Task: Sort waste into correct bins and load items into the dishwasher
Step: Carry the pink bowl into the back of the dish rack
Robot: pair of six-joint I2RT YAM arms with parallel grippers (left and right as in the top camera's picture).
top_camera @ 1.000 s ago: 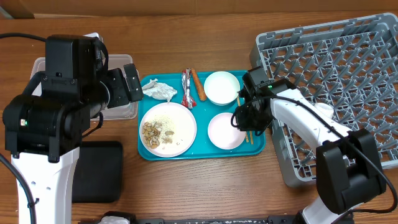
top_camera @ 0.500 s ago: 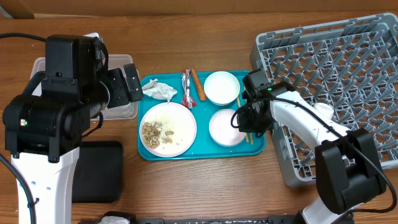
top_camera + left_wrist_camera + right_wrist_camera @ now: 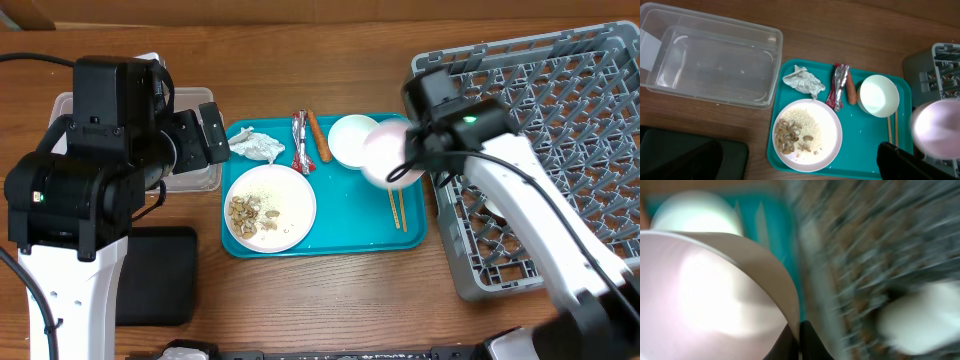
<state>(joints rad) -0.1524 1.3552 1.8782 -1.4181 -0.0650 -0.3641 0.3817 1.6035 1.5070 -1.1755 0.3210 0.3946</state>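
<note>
My right gripper (image 3: 412,165) is shut on the rim of the pale-pink bowl (image 3: 385,152) and holds it lifted above the teal tray (image 3: 350,225), near the grey dish rack (image 3: 545,110); the right wrist view is blurred, with the bowl (image 3: 705,295) filling its left. On the tray lie the white plate with food scraps (image 3: 268,205), a white bowl (image 3: 350,140), the crumpled napkin (image 3: 255,146), the red-and-white wrapper (image 3: 299,141), the orange stick (image 3: 318,136) and the chopsticks (image 3: 397,208). My left gripper is up at the left; only dark finger edges (image 3: 900,160) show. The clear tub (image 3: 710,62) is empty.
The black tray (image 3: 158,275) lies at the front left beside the left arm's base. A small white cup (image 3: 520,175) shows in the dish rack under the right arm. The left arm's body covers part of the clear tub (image 3: 190,178) in the overhead view.
My right gripper has lifted the pale-pink bowl off the teal tray and swung up and right toward the dish rack, uncovering the chopsticks. The left arm has not moved.
</note>
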